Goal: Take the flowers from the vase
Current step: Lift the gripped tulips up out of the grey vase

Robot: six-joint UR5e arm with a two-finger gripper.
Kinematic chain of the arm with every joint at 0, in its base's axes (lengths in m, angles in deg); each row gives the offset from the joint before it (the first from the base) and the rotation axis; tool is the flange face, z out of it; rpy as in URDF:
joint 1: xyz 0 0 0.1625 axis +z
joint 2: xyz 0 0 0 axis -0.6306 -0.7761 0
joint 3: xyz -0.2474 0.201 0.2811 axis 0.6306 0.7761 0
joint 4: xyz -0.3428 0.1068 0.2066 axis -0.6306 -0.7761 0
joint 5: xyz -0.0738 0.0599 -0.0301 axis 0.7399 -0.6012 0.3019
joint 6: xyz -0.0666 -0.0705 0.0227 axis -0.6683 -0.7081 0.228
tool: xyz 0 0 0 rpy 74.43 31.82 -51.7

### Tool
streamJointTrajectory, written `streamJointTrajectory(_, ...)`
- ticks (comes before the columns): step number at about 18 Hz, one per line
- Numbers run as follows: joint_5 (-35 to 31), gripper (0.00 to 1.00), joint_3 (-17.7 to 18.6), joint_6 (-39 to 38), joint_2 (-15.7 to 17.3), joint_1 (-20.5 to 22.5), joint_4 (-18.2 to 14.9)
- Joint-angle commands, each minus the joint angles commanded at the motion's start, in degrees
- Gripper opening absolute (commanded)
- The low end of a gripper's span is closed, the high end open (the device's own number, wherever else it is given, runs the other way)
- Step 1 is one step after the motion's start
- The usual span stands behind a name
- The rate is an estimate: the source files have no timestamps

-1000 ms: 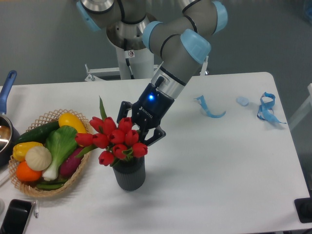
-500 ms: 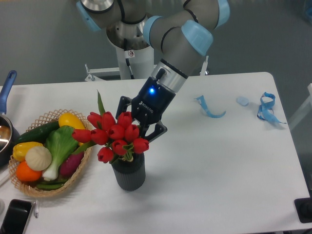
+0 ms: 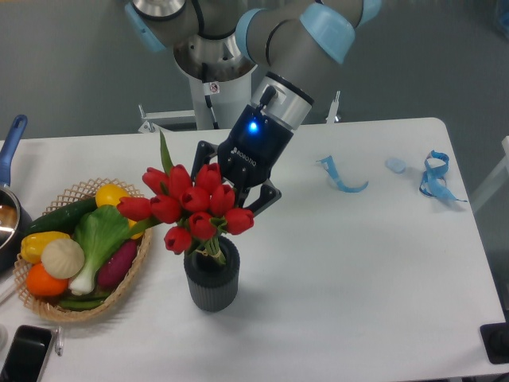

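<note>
The flowers (image 3: pixel 195 205), a bunch of red tulips with green leaves, hang tilted to the left just above the vase (image 3: pixel 211 282). Their stems still reach down into its mouth. The vase is a dark grey ribbed pot standing upright on the white table, left of centre. My gripper (image 3: pixel 228 199) comes down from the upper right and sits right behind the flower heads. It is shut on the bunch, and the blooms hide its fingertips.
A wicker basket (image 3: pixel 49 309) of vegetables and fruit stands left of the vase, almost touching the blooms. A pan (image 3: pixel 8 208) and a black phone (image 3: pixel 24 356) lie at the left edge. Blue ribbons (image 3: pixel 343 180) (image 3: pixel 436 177) lie at the back right.
The gripper has risen and the tulip bunch has gone up with it. More stem shows above the vase rim now. The vase has stayed put.
</note>
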Motion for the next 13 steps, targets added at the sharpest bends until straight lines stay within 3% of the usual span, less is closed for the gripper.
streamJointTrajectory(13,3.7,0.48,-0.9,-5.5,3.5,-0.7,0.0)
